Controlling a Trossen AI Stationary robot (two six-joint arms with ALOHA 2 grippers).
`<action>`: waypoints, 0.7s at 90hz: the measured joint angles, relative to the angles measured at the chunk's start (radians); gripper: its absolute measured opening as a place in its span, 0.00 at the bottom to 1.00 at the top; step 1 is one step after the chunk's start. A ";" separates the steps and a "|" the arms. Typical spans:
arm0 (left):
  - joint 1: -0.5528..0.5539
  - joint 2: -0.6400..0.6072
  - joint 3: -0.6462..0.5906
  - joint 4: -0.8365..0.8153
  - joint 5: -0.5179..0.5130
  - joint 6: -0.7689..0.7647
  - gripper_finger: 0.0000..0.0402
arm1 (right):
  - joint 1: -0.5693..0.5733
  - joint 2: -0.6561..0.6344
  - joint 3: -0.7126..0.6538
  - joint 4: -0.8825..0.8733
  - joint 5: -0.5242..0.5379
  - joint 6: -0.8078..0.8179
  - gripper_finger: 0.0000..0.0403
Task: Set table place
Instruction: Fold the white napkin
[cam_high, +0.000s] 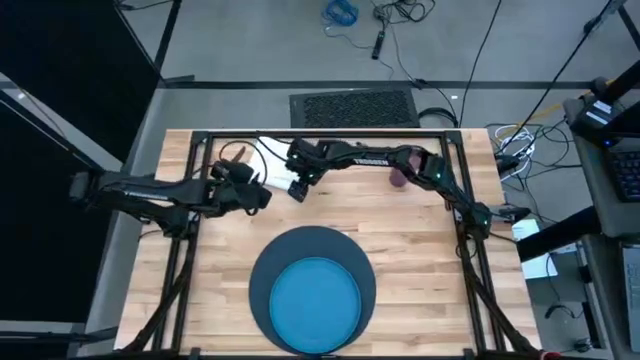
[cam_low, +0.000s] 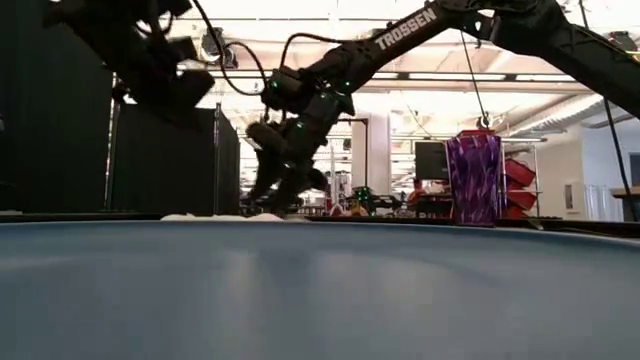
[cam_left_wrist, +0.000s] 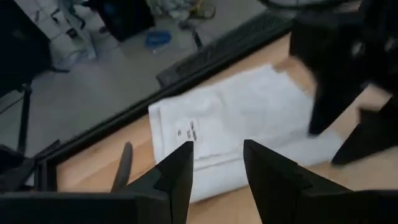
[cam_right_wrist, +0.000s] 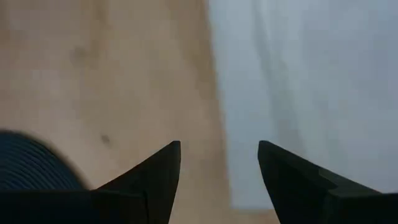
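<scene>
Two claws are near the white napkin (cam_high: 272, 165) at the table's (cam_high: 420, 250) far left: the left claw (cam_left_wrist: 216, 163) hangs well up and to the left of it with fingers apart, the right claw (cam_right_wrist: 219, 163) straddles its edge, fingers also apart. Both arms cover much of the napkin from above (its long axis is hard to judge). A purple cup (cam_low: 474, 179) stands upright behind the right arm. The blue plate (cam_high: 316, 298) sits on the navy mat (cam_high: 262, 278) at the near edge.
</scene>
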 joint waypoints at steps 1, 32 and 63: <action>-0.001 -0.004 0.000 0.000 -0.001 0.000 0.32 | 0.002 0.000 0.000 0.005 0.000 0.004 0.50; -0.052 -0.071 0.000 -0.001 -0.005 0.027 0.32 | 0.026 0.046 -0.001 -0.050 0.009 0.129 0.50; -0.057 -0.072 0.001 -0.008 -0.011 0.054 0.32 | -0.008 -0.062 0.002 -0.057 -0.194 0.017 0.50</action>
